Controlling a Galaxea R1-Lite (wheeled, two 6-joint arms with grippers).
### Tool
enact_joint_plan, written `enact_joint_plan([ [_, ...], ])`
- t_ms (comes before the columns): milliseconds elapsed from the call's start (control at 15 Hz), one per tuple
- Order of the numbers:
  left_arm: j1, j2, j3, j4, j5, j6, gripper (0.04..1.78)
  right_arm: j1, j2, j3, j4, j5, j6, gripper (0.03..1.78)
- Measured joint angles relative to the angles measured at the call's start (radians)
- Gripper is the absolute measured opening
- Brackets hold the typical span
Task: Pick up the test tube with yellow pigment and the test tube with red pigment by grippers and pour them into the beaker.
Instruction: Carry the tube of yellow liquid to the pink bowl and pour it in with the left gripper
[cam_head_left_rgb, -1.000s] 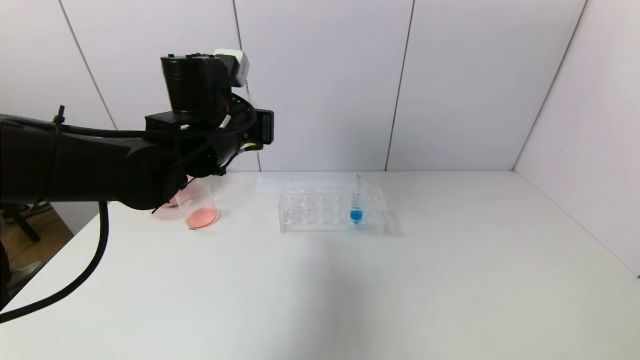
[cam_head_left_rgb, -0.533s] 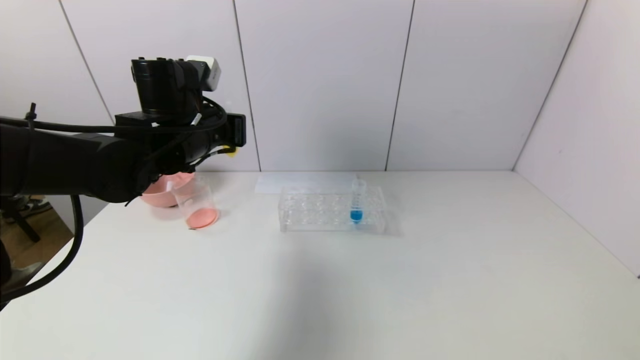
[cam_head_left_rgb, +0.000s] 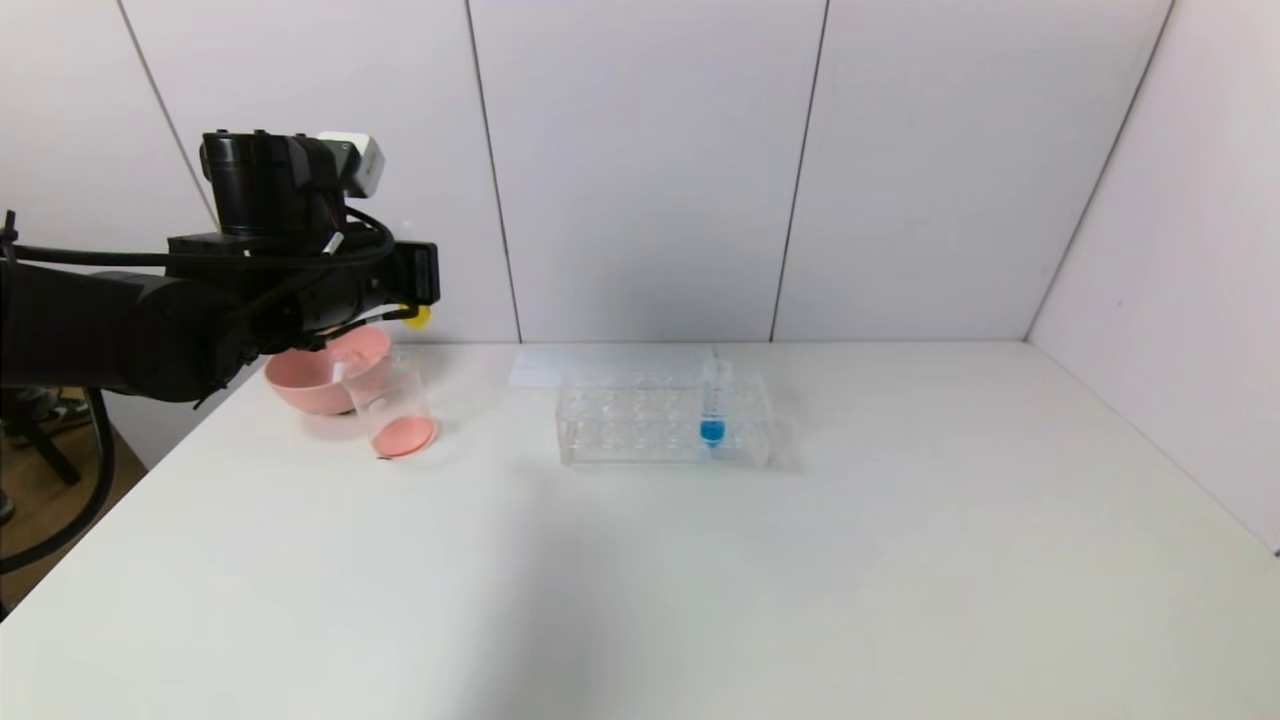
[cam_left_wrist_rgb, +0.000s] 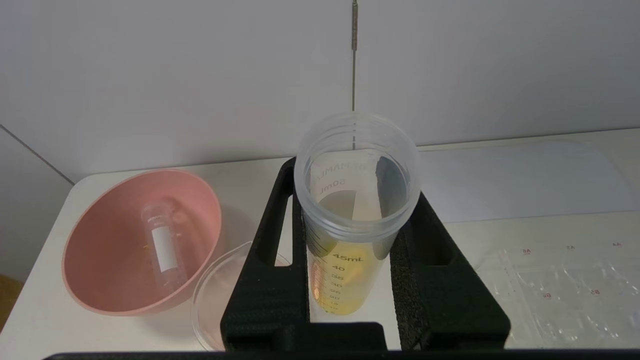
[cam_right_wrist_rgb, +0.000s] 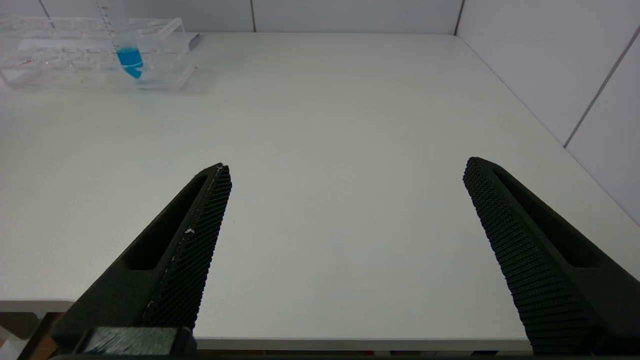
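Premises present as a laboratory test bench. A white table (cam_head_left_rgb: 700, 560) enclosed by plain panel walls (cam_head_left_rgb: 640, 160) carries a clear tube rack (cam_head_left_rgb: 660, 425) and a graduated beaker (cam_head_left_rgb: 392, 405), the rack right of the left gripper (cam_head_left_rgb: 415, 290).

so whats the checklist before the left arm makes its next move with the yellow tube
1. Grip: left tool shut on the yellow tube. Ok.
2. Contents: yellow liquid sits in the tube's base. Ok.
3. Beaker: upright beside the pink bowl, reddish liquid inside. Ok.
4. Tube mouth lined up over the beaker: cannot tell.
5. Bowl: holds one empty tube, with room beside it. Ok.
6. Right tool: open, over bare table, away from the work. Ok.
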Motion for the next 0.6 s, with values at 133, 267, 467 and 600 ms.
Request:
enact_joint_plan([
  [133, 0.035, -0.003, 0.012, 0.0, -0.002, -0.006, 0.47, 0.0, 0.0, 0.0, 0.0, 0.0, 0.0, 1.7],
  [267, 0.064, -0.006, 0.023, 0.001, -0.005, -0.014, 0.47, 0.0, 0.0, 0.0, 0.0, 0.0, 0.0, 1.7],
  [467, 0.126, -0.011, 0.037, 0.0, -0.071, -0.016, 0.47, 0.0, 0.0, 0.0, 0.0, 0.0, 0.0, 1.7],
  [600, 0.165, -0.017, 0.05, 0.0, -0.101, -0.019, 0.47, 0.0, 0.0, 0.0, 0.0, 0.0, 0.0, 1.7],
])
